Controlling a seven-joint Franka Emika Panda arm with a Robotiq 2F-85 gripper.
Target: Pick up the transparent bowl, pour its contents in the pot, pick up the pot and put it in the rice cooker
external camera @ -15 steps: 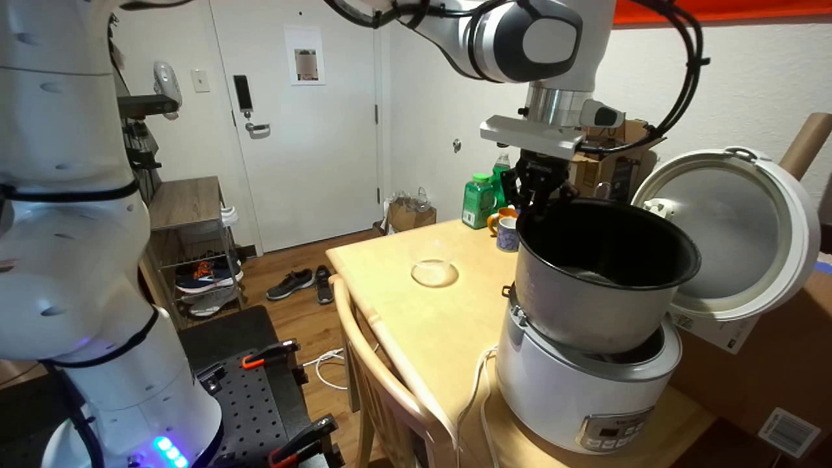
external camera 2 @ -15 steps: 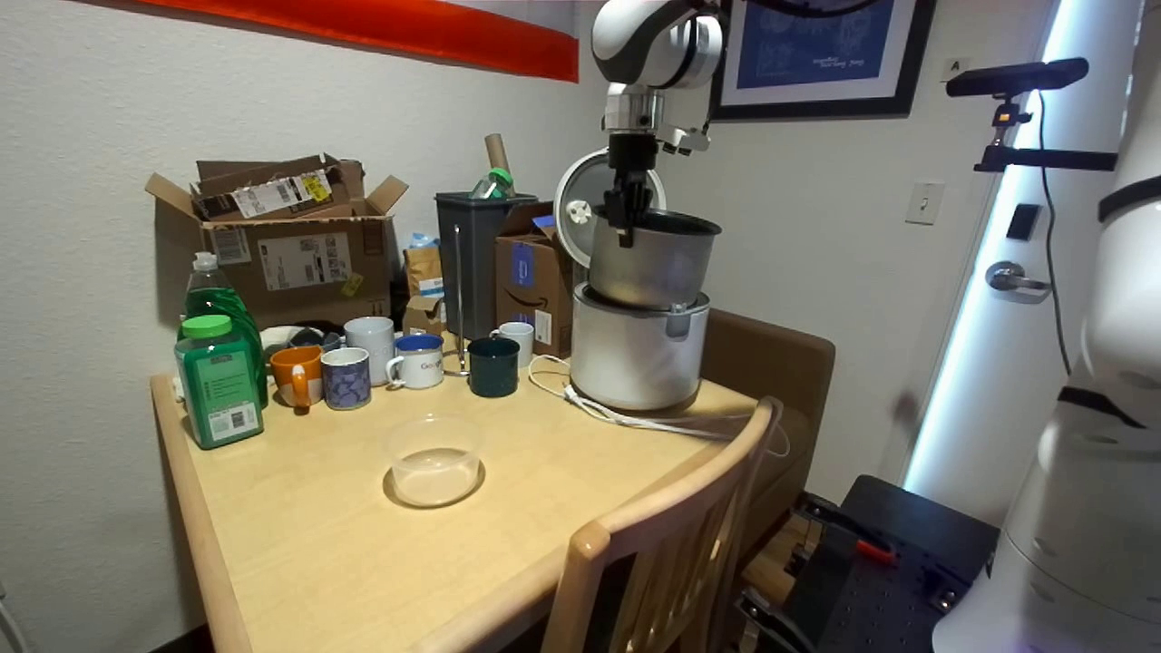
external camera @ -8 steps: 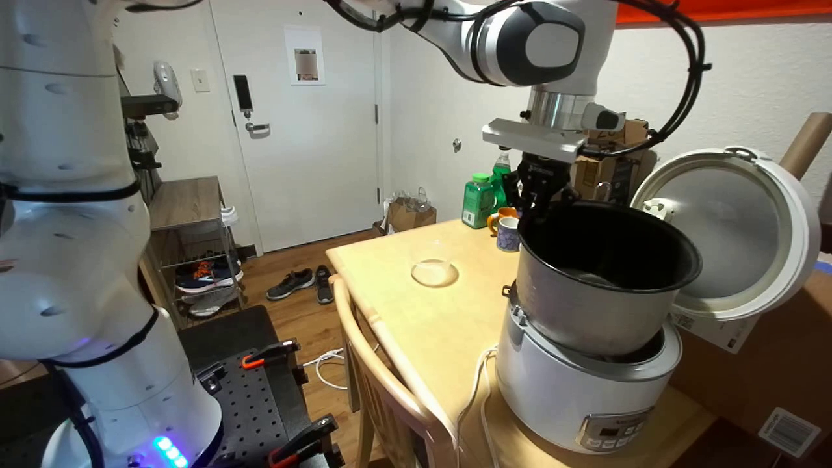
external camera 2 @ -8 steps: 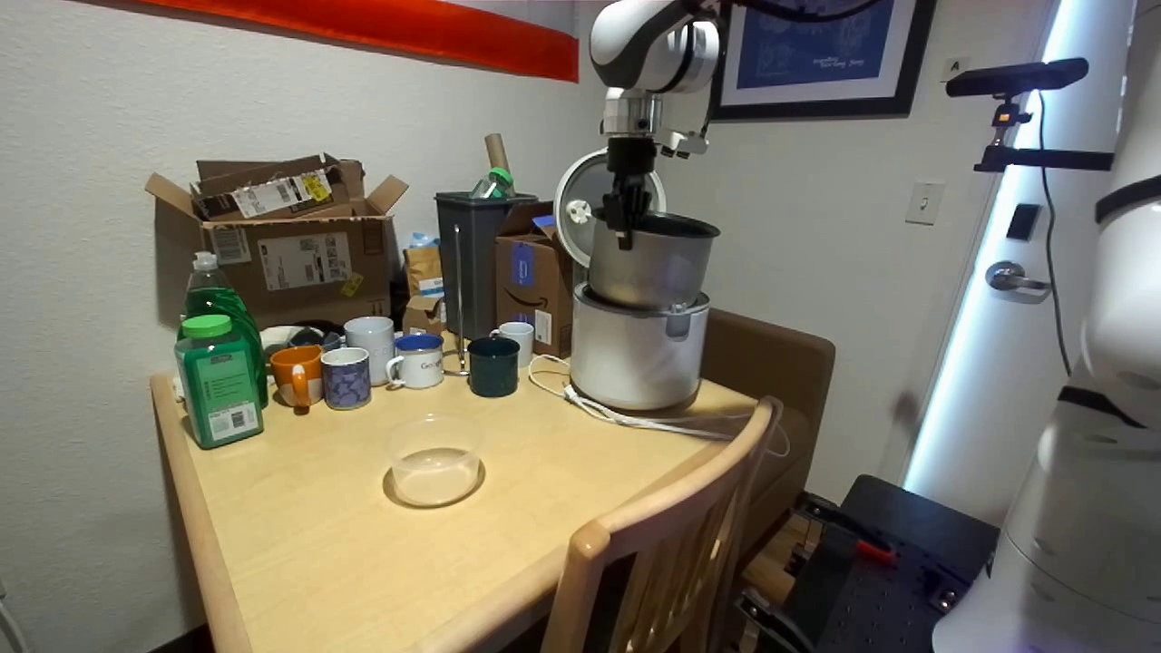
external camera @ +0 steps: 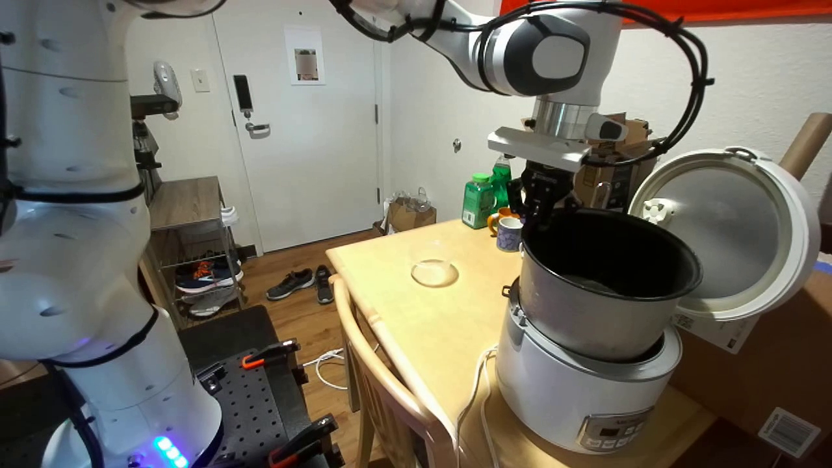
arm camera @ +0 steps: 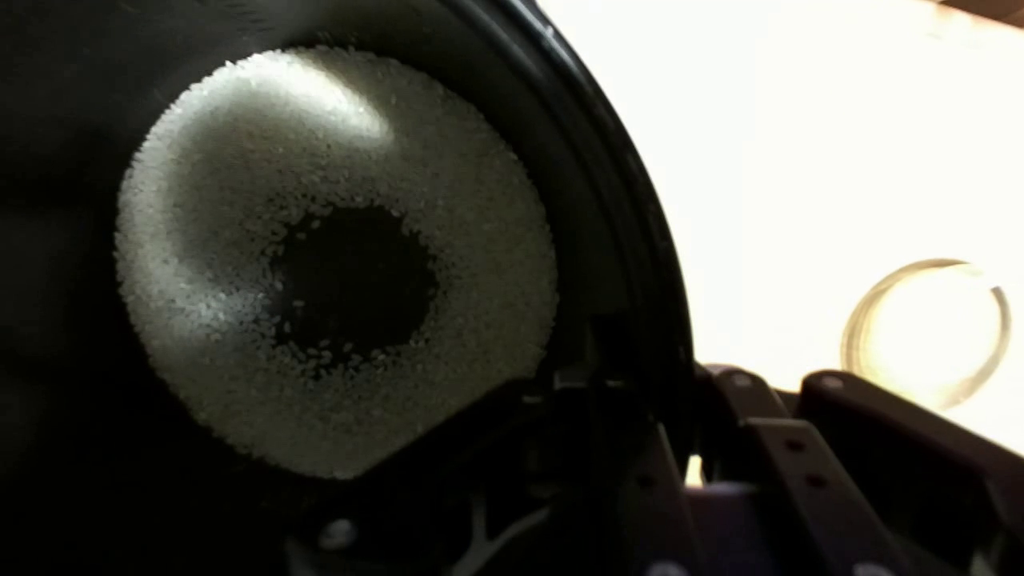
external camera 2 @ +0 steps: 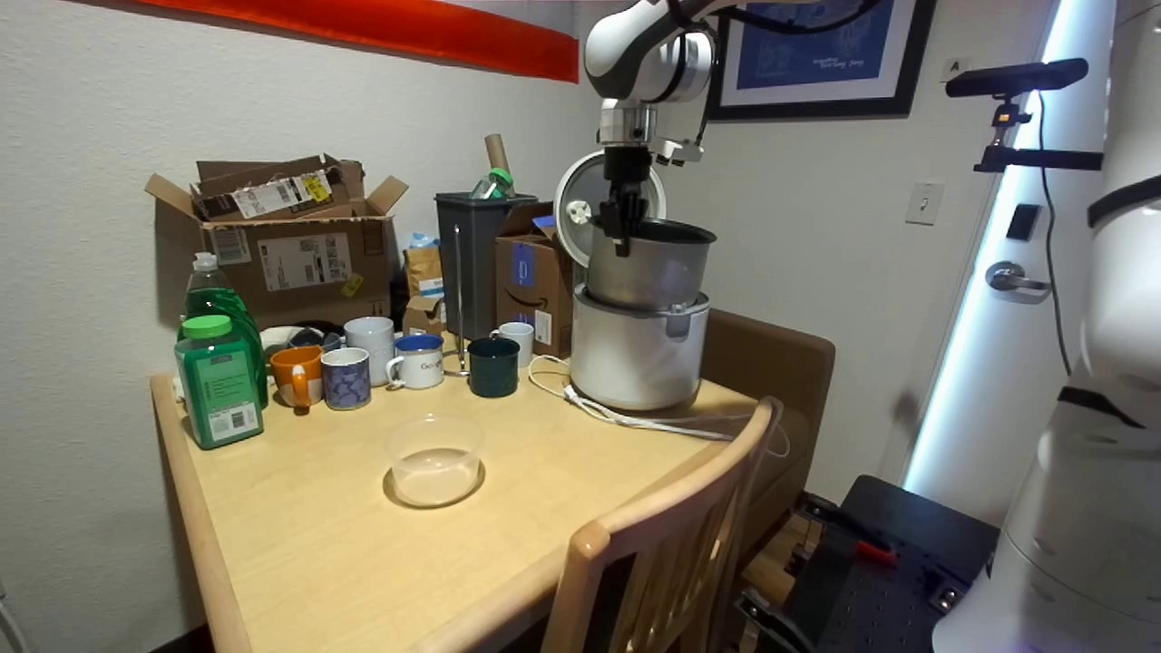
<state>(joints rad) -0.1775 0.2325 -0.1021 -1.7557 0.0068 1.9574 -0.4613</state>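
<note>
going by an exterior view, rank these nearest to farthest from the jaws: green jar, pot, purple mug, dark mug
In an exterior view:
1. Pot: rim between the jaws
2. Dark mug: left of the cooker in the picture
3. Purple mug: further left, beside the orange mug
4. Green jar: leftmost of these

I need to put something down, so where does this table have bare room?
In an exterior view, the widest bare patch of table lies in front of the clear bowl, bordered by the chair. A smaller one lies between bowl and rice cooker, short of the white cord. Crowded spots: mugs behind the bowl, and the cooker, where the gripper holds the pot.
</note>
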